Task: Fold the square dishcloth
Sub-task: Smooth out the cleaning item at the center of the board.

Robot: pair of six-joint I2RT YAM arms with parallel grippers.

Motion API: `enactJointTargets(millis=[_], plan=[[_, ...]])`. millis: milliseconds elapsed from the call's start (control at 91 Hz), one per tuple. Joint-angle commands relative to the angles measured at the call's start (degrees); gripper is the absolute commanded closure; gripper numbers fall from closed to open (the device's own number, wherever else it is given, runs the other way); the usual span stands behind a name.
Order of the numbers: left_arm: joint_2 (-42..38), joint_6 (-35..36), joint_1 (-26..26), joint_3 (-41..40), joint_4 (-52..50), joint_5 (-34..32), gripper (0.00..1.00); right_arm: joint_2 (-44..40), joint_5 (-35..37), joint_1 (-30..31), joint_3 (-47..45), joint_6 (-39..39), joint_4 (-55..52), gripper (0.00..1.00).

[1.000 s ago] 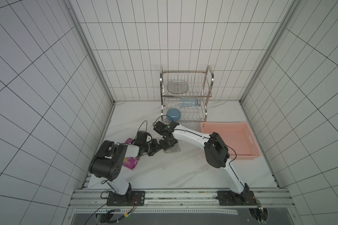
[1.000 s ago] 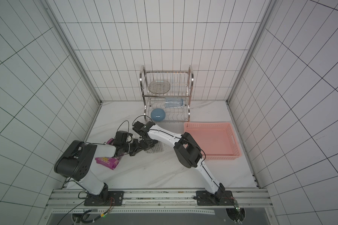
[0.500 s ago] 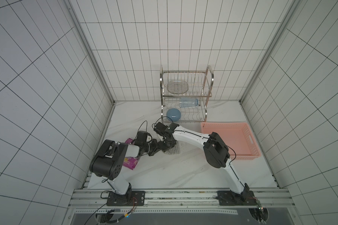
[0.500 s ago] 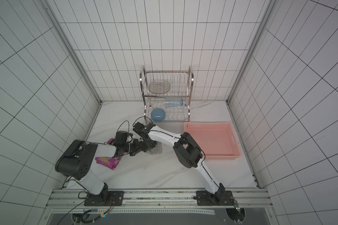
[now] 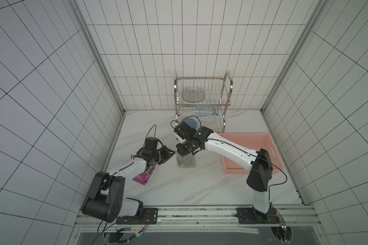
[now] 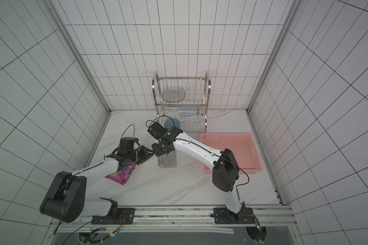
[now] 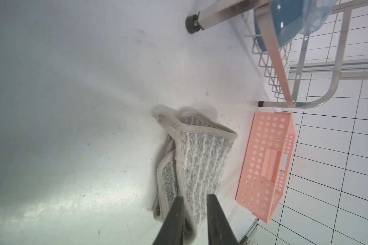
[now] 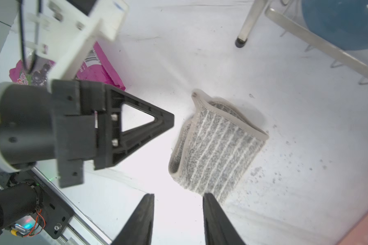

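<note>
The pink basket (image 5: pixel 274 152) sits on the white counter. The square dishcloth (image 5: pixel 187 162), folded into a striped grey bundle, lies near the basket. My right gripper (image 8: pixel 177 195) hangs over the cloth, my left gripper (image 7: pixel 193 196) farther from the basket. Both have their jaws slightly parted and hold nothing.

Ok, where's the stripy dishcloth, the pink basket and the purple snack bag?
Dishcloth (image 8: pixel 217 148): right wrist view, middle of its striped top layer.
Pink basket (image 5: pixel 271 146): in a top view, its holey side wall.
Snack bag (image 5: pixel 141 177): in a top view, its printed front.
</note>
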Motion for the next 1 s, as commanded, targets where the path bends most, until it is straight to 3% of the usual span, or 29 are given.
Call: enactJointTargets(millis=[0, 132, 396, 748, 989], plan=[[-4.12, 3.35, -1.05, 1.68, -6.54, -3.24, 0.77, -2.55, 4.3, -1.96, -6.72, 3.97, 1.1, 0.75], [-5.07, 6.57, -5.51, 3.92, -8.6, -4.43, 0.76, -7.02, 1.28, -4.14, -15.72, 6.09, 7.33, 0.83], [4.52, 10.49, -14.53, 9.79, -7.13, -4.85, 0.78, -7.29, -5.01, -9.7, -21.46, 5.68, 12.13, 0.85], [10.38, 11.34, -14.61, 6.37, -3.96, -2.89, 0.82, -0.91, -16.47, -13.4, -17.04, 3.32, 15.61, 0.85], [12.48, 11.13, -12.61, 4.77, -2.69, -2.54, 0.84, 4.95, -19.6, -14.09, -13.05, 4.8, 16.97, 0.85]])
